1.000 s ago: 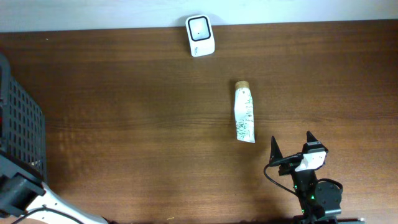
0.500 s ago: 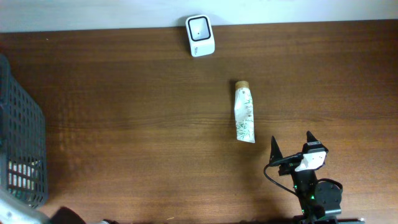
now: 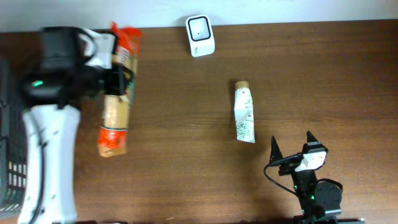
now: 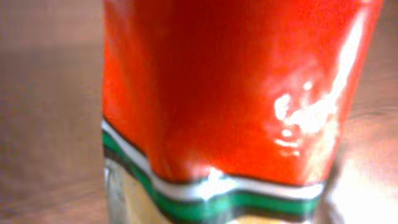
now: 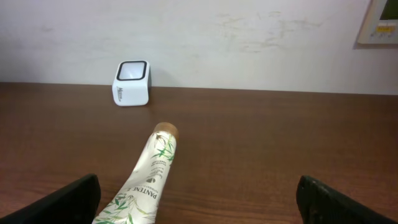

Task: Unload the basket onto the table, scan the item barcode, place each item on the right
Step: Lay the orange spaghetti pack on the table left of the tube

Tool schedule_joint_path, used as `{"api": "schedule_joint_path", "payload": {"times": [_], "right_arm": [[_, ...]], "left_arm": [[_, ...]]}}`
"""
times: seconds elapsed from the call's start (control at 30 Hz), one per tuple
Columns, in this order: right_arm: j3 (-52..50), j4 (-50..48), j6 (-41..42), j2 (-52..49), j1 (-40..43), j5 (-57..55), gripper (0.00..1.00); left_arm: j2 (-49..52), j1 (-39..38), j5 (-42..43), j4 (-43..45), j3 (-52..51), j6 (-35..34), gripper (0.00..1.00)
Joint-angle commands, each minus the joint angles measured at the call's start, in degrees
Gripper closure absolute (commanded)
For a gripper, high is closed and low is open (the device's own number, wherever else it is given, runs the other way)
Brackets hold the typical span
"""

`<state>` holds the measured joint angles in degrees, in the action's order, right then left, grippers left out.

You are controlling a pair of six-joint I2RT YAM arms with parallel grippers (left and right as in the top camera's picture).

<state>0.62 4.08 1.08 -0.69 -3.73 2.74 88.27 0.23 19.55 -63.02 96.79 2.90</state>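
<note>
The left tool [image 3: 119,78] clamps the long red-and-orange packet [image 3: 114,121] near its upper middle, over the table's [image 3: 180,130] left side, well apart from the scanner [image 3: 200,35]. Likely light, crinkly, slippery film: hold mid-body. The right tool [image 3: 291,138] gapes empty.

The long clear plastic snack packet [image 3: 115,93] has bright red ends, edged by a white and a green stripe. The white squeeze tube [image 3: 244,114] carries a green leaf print and a golden-brown cap. The small white box scanner [image 3: 200,35] has a dark-rimmed pale window. The wooden tabletop [image 3: 323,81] is dark brown, grained.
</note>
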Motion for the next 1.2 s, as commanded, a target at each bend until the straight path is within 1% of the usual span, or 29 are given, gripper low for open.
{"api": "schedule_joint_path", "payload": {"times": [0.0,0.07,0.1,0.17,0.2,0.33,0.43,0.6,0.7,0.77,0.8,0.83,0.87,0.9,0.93,1.0,1.03,1.1,1.17], "right_arm": [[-0.3,0.2,0.0,0.3,0.4,0.5,0.01],[-0.3,0.2,0.0,0.3,0.4,0.5,0.01],[-0.3,0.2,0.0,0.3,0.4,0.5,0.01],[-0.3,0.2,0.0,0.3,0.4,0.5,0.01],[-0.3,0.2,0.0,0.3,0.4,0.5,0.01],[-0.3,0.2,0.0,0.3,0.4,0.5,0.01],[-0.3,0.2,0.0,0.3,0.4,0.5,0.01],[-0.3,0.2,0.0,0.3,0.4,0.5,0.01],[-0.3,0.2,0.0,0.3,0.4,0.5,0.01],[-0.3,0.2,0.0,0.3,0.4,0.5,0.01],[-0.3,0.2,0.0,0.3,0.4,0.5,0.01],[-0.3,0.2,0.0,0.3,0.4,0.5,0.01],[-0.3,0.2,0.0,0.3,0.4,0.5,0.01],[-0.3,0.2,0.0,0.3,0.4,0.5,0.01],[-0.3,0.2,0.0,0.3,0.4,0.5,0.01],[-0.3,0.2,0.0,0.3,0.4,0.5,0.01],[-0.3,0.2,0.0,0.3,0.4,0.5,0.01],[-0.3,0.2,0.0,0.3,0.4,0.5,0.01],[-0.3,0.2,0.0,0.3,0.4,0.5,0.01]], "left_arm": [[1.9,-7.1,-11.2,7.6,-8.8,-12.1,1.00],[3.8,-10.6,-12.1,13.5,-13.2,-15.5,1.00],[5.7,-13.3,-12.2,18.4,-16.0,-16.2,1.00],[8.3,-15.8,-12.8,22.1,-18.0,-16.2,1.00],[10.9,-17.4,-15.0,23.5,-18.4,-17.1,1.00],[18.3,-22.0,-19.8,24.3,-18.4,-19.6,1.00],[21.2,-25.0,-24.2,26.2,-18.4,-20.0,1.00],[24.3,-28.3,-25.4,31.2,-18.4,-20.0,1.00],[25.1,-28.5,-25.4,31.5,-18.4,-20.0,1.00],[25.1,-28.5,-25.4,31.7,-18.4,-20.0,0.80],[25.1,-28.6,-25.0,32.0,-18.4,-20.0,0.66],[25.1,-28.7,-24.4,32.3,-18.4,-20.0,0.59],[25.1,-29.0,-23.0,32.9,-18.4,-20.0,0.48],[25.1,-29.1,-22.0,33.1,-18.4,-20.0,0.42],[25.1,-29.4,-21.9,33.3,-18.4,-20.0,0.39],[25.1,-30.2,-21.9,33.7,-18.4,-20.0,0.25],[25.1,-30.2,-21.9,34.1,-18.4,-20.0,0.20],[25.1,-30.1,-21.9,34.2,-17.7,-19.8,0.18],[24.3,-29.7,-21.9,32.9,-15.5,-17.8,0.18]]}}
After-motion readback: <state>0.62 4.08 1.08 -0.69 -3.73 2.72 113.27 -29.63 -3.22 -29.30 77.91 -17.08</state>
